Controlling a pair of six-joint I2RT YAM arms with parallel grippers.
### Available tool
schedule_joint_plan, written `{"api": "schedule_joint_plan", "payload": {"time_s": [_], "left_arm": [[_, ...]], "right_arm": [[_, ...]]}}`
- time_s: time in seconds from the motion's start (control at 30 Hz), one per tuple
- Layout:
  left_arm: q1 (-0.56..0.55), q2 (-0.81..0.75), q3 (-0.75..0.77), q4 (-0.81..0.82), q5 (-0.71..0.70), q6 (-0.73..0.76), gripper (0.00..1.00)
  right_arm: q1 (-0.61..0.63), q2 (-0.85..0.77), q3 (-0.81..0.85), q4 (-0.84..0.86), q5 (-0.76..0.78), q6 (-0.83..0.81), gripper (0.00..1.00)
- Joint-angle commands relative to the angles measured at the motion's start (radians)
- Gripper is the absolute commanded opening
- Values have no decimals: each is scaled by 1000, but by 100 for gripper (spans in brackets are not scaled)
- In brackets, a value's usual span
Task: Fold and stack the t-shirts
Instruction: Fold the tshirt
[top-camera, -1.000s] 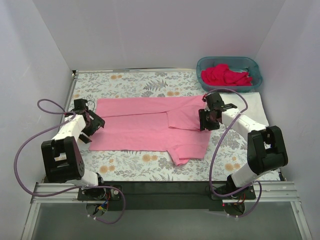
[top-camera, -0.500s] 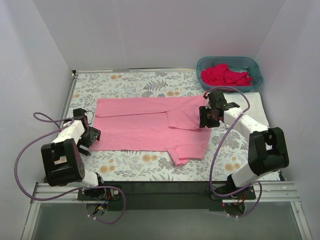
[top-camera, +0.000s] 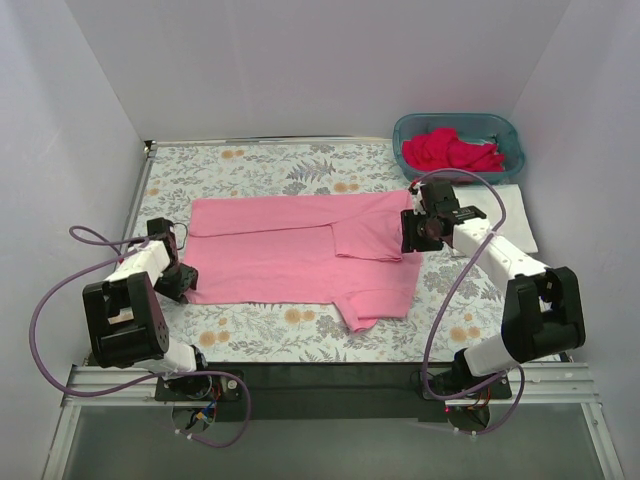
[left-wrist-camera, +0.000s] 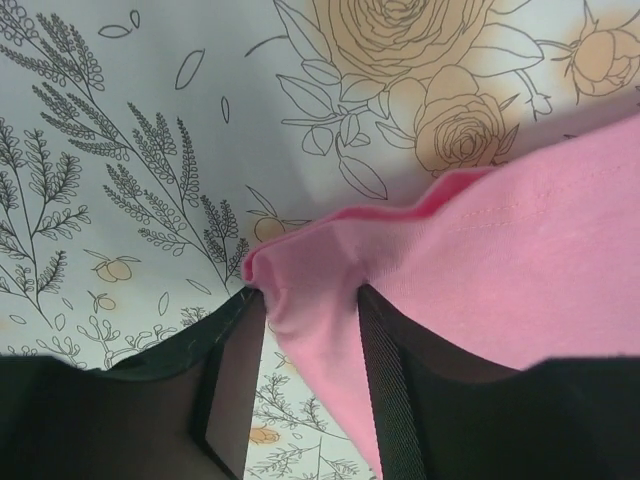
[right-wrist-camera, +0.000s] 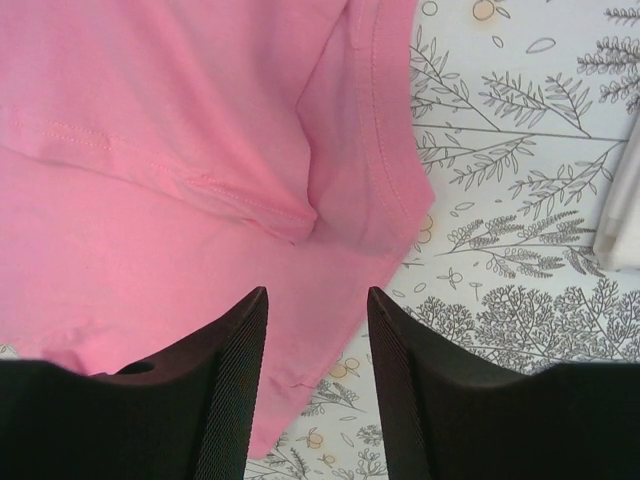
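At pink t-shirt corner, left gripper pinching

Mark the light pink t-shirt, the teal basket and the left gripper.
light pink t-shirt (top-camera: 290, 250): top view, middle of the body.
teal basket (top-camera: 455, 117): top view, back rim.
left gripper (left-wrist-camera: 312, 305): left wrist view, between the fingertips, on the shirt's bunched corner.

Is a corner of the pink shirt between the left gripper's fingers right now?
Yes: the left wrist view shows a corner of the light pink t-shirt bunched between the two fingers of the left gripper.
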Motion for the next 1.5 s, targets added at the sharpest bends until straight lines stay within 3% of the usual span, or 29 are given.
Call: {"api": "schedule_joint_plan", "payload": {"time_s": [0.0, 0.07, 0.23, 0.73, 1.3, 1.43, 1.47], "left_arm": [[1, 67, -61, 88, 24, 4, 34], [1, 62, -67, 96, 30, 6, 26], [1, 45, -66, 96, 59, 12, 0], [1, -36, -60, 91, 102, 17, 0], [1, -45, -72, 104, 99, 29, 0], [1, -45, -70, 104, 88, 33, 0], [1, -44, -67, 99, 82, 33, 0]], "right_arm": [[-25, -44, -22, -44, 21, 26, 43], [-50, -59, -45, -52, -56, 66, 39], [-96, -73, -115, -107, -112, 112, 40], [-90, -59, -221, -112, -227, 207, 42], [-51, 31, -258, -55, -195, 253, 34], [-53, 41, -259, -48, -186, 253, 27], [-51, 42, -253, -48, -181, 252, 18]]}}
